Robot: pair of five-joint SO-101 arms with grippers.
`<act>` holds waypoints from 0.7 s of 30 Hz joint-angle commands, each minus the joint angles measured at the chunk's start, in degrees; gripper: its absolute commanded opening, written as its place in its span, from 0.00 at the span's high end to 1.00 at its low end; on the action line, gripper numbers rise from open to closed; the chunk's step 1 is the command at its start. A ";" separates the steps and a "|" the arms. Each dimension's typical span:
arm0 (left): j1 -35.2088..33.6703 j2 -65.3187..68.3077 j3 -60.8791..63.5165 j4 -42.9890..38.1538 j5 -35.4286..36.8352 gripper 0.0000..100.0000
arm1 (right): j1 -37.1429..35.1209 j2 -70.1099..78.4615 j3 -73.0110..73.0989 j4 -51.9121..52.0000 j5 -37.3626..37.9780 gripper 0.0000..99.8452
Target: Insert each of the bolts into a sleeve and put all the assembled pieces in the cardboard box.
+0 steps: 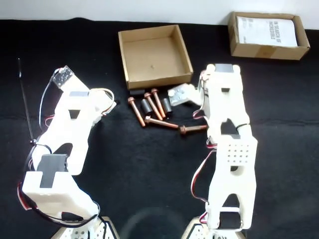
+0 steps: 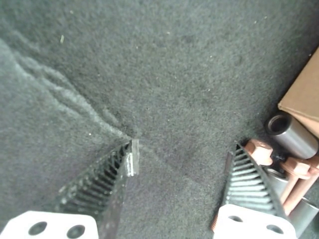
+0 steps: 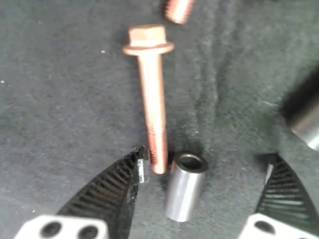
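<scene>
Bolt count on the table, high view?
5. Three fan out in front of the open box: left bolt, middle bolt, right bolt. A fourth bolt lies crosswise nearer the arms; a fifth bolt lies beside the right arm, which may hide more.

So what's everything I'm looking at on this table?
Bolts: five, copper, clustered on the cloth before the open box.
Sleeves: at least three, dark grey, among the bolts.
Open cardboard box: one, brown, empty, far middle.
Second cardboard box: one, brown, far right, holding white paper.
Cloth: one, black, under everything.
Arms: two, white, side by side.
Left fingers: open, black, over bare cloth beside the cluster.
Right fingers: open, black, around one sleeve and a bolt tip.
</scene>
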State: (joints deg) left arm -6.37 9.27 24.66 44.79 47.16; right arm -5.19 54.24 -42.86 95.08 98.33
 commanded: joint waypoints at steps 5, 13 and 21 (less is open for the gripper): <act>0.75 -0.31 -1.36 -0.53 -0.09 0.71 | 2.33 0.66 -13.93 5.93 -2.55 0.63; 0.75 -0.31 -1.36 -0.44 -0.09 0.71 | 4.53 1.19 -13.85 6.02 -5.71 0.63; 0.75 -0.31 -1.36 -0.35 -0.09 0.71 | 4.35 1.27 -7.69 5.67 -6.42 0.63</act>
State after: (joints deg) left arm -6.37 9.27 24.66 44.79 47.16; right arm -1.14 55.91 -51.12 100.44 92.26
